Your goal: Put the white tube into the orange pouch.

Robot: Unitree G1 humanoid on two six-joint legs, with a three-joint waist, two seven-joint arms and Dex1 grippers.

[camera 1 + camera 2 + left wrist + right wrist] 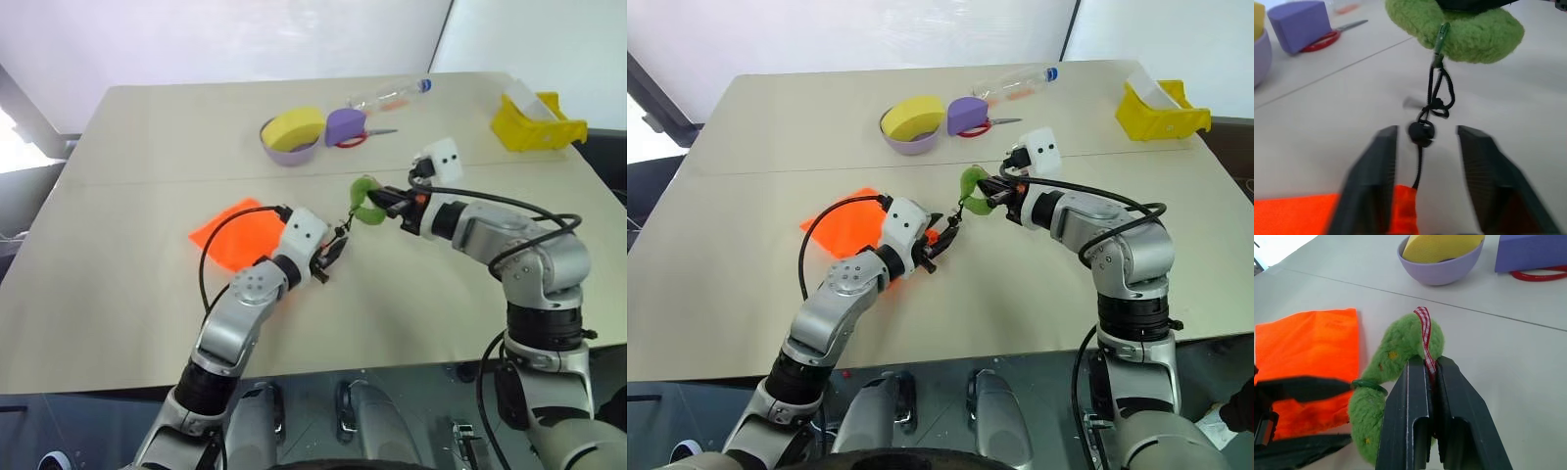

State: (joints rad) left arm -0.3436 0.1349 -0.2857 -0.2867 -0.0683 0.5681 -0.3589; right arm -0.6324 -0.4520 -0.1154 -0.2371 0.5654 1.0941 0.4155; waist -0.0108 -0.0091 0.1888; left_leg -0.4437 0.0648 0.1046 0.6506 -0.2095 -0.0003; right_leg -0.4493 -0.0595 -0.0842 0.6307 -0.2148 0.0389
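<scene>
Gripping, right gripper: its two fingers are pressed together on the red-checked ribbon of the green charm, near the table's centre.
Left gripper: fingers spread wide and holding nothing; the black cord and its round toggle run up the gap between them, touching neither finger.
Orange pouch: lies on the table with its right end held up by the cord, left of centre and about midway between the far and near edges, partly under the left gripper.
Pouch axis: long axis runs roughly left to right, slightly skewed, so one corner aims at the far edge; the gathered mouth faces the right edge, and the cord leads from it to the charm.
White tube: a white item sits in the yellow bin at the far right corner; whether it is the tube cannot be told.
Far edge: purple bowl with a yellow sponge, purple block, red-handled scissors and clear bottle, well apart from the pouch.
Open room: bare tabletop along the near and left edges and between the pouch and the bowl.
</scene>
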